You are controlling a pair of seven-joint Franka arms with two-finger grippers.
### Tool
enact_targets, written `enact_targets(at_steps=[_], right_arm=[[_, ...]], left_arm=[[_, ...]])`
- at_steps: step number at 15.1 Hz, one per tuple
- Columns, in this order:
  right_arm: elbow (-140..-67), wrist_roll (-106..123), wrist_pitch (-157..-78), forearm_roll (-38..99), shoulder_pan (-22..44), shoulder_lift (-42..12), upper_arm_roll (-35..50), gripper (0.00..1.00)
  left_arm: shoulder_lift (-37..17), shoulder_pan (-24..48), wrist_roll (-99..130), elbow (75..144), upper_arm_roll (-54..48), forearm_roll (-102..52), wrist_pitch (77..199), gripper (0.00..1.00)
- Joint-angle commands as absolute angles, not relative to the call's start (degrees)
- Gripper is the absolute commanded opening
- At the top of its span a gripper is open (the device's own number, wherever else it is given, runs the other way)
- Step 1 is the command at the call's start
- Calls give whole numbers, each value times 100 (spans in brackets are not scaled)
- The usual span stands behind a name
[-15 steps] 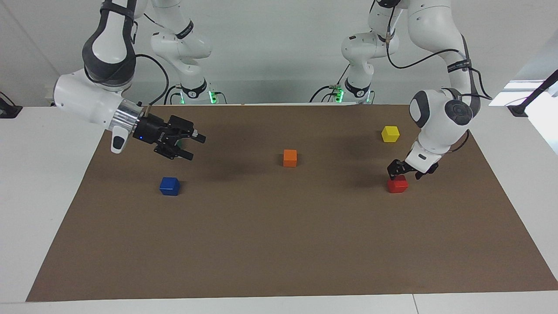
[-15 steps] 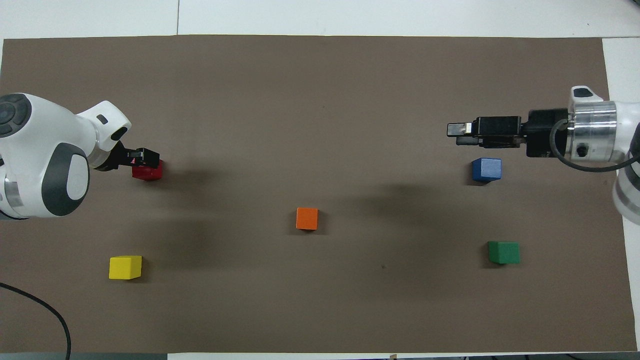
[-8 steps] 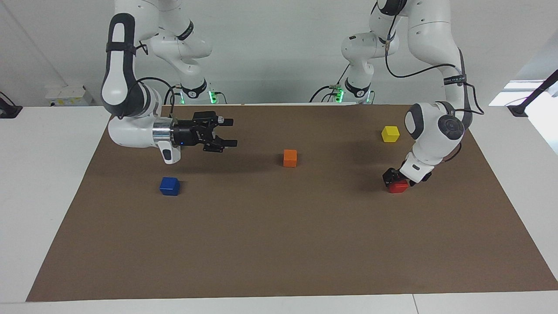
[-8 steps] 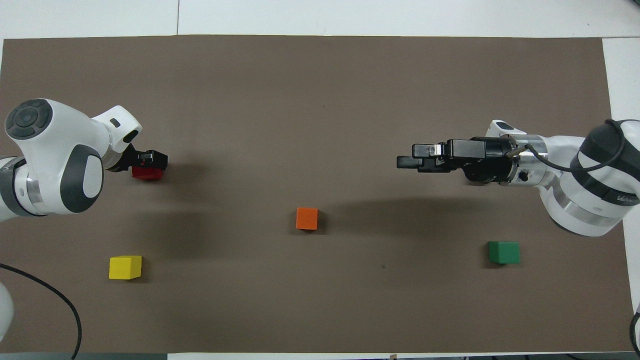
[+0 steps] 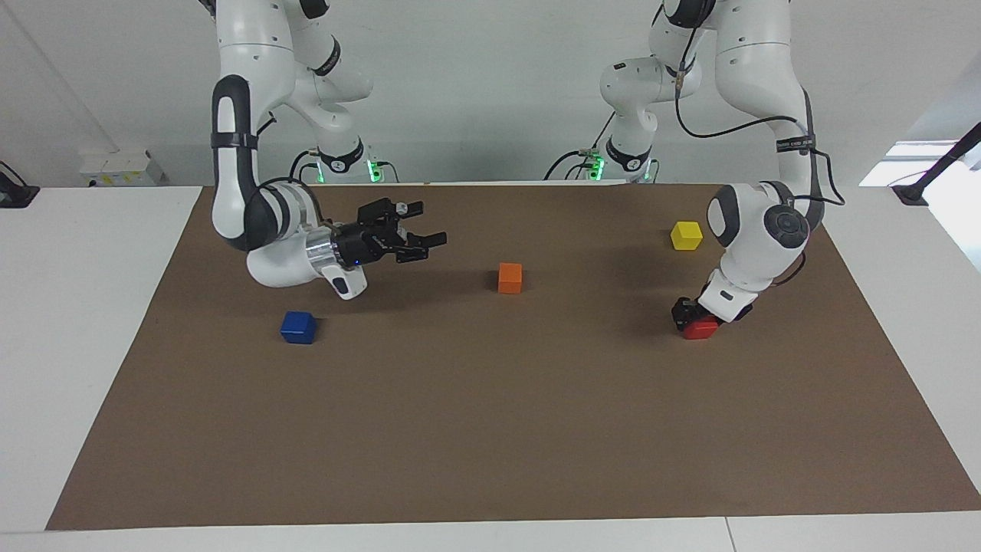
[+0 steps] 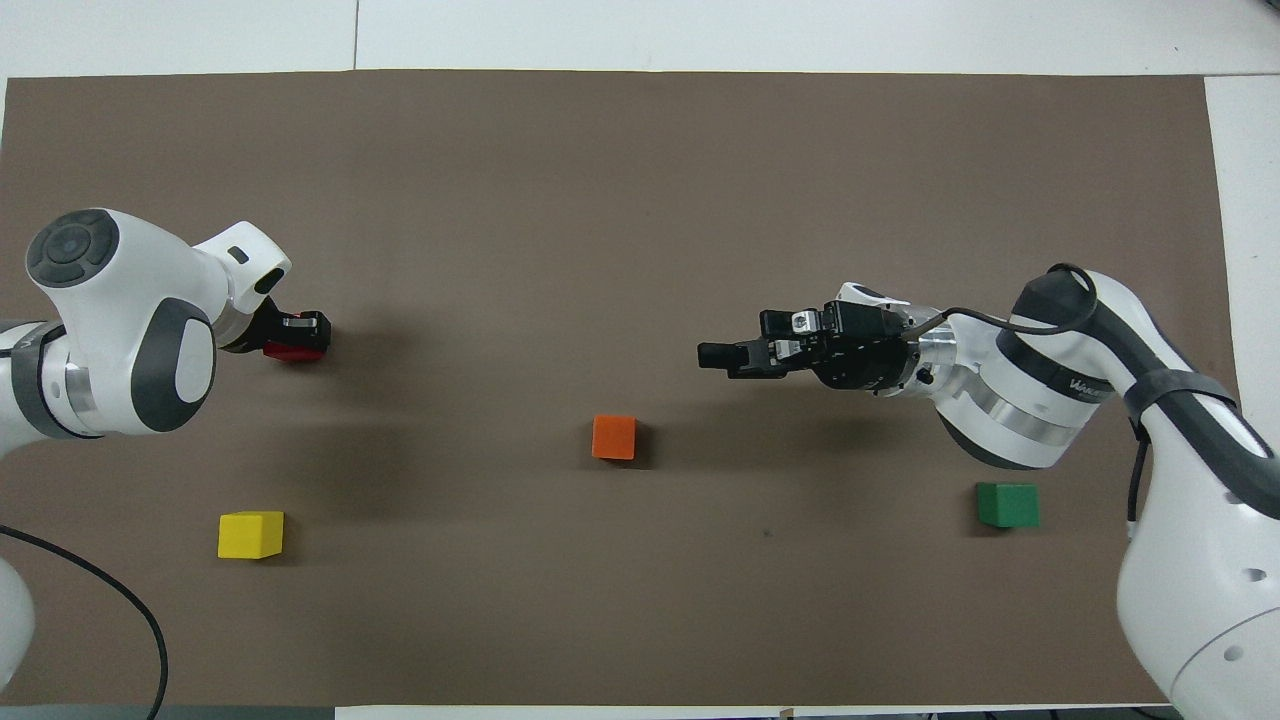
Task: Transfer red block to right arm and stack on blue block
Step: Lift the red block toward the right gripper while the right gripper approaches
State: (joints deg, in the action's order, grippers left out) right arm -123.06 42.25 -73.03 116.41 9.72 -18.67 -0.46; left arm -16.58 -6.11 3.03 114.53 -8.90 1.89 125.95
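We see the black two-finger left gripper (image 5: 692, 314) has sunk from just above the small glossy red cube (image 5: 700, 330) down onto it, so its fingers now straddle the cube at mat level. The black right gripper (image 5: 427, 244) with the blue wrist light has swung away from its end of the table, turning level and travelling toward the middle; it is now raised over the brown paper mat (image 5: 490, 429), pointing across toward the left arm, fingers spread.
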Motion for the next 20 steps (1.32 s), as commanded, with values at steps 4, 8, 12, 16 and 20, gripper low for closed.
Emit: enact_targets(at_steps=[4,8,12,16,20], right_arm=[[-11928,4359,-7364,12498,1512,-2065,-53,100],[-11918,4359,-7523,12524,1661,-2092,-26,100],[-11909,4359,-7672,12753,1872,-2118,-35,100],[-11900,4359,-7769,12929,1969,-2109,-26,100],[-11883,4359,-7822,12929,1969,-2109,-26,100]], left_arm=[[-1073,-492,1509,9540,-879,-709,9138,0],[-144,-501,3536,9211,-1089,-1843,7833,0],[359,-492,6032,9237,-1283,-3161,7426,0],[570,-335,7730,9745,-1573,-3989,8600,0],[1019,0,9242,10897,-1573,-4620,10438,0]])
